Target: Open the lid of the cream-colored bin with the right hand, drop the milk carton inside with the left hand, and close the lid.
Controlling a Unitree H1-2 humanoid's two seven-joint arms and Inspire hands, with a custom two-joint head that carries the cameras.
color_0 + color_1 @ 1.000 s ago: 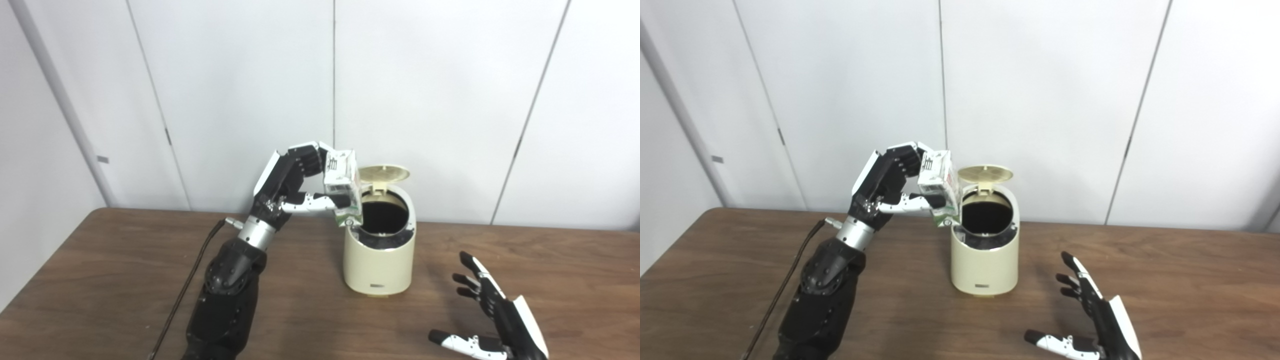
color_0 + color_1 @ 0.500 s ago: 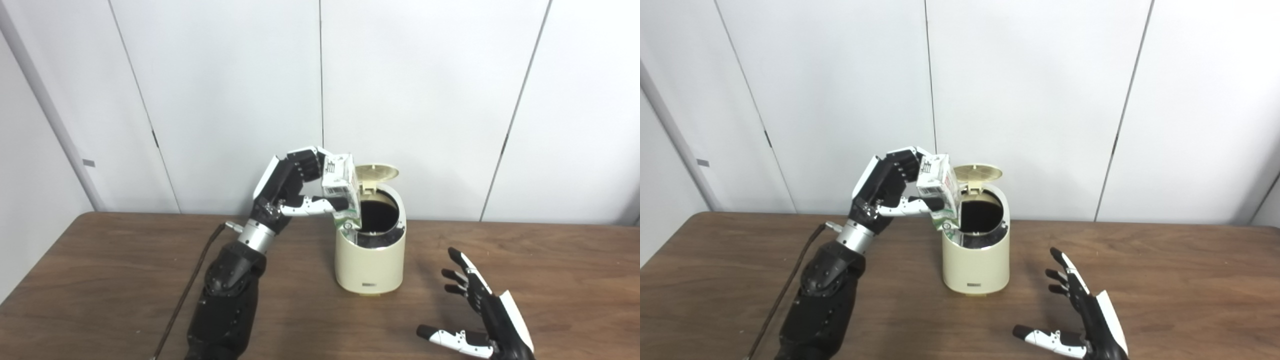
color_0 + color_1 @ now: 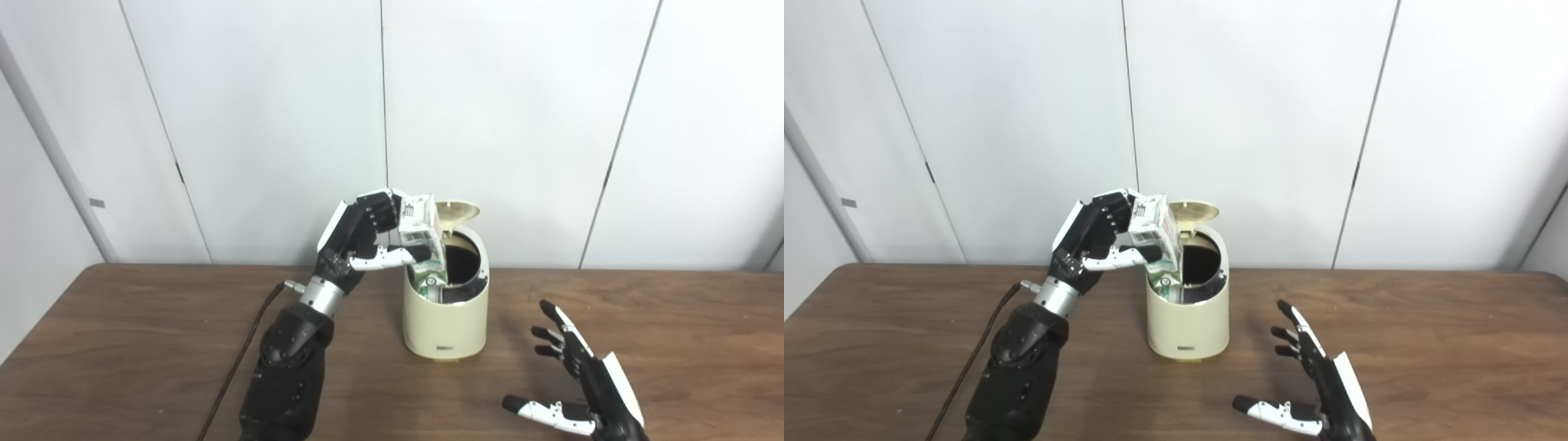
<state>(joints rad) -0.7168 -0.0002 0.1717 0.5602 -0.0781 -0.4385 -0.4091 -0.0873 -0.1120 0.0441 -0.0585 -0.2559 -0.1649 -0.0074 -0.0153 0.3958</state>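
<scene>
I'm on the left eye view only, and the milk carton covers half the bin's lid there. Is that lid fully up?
Observer: In the right eye view the lid shows nearly whole to the right of the milk carton. It is tipped up at the back of the bin.
Operator: The table runs off the right side of my picture. Where does it end?
Observer: The right eye view takes in the far right corner of the table, which is rounded. The right hand is open and well short of that corner.
</scene>
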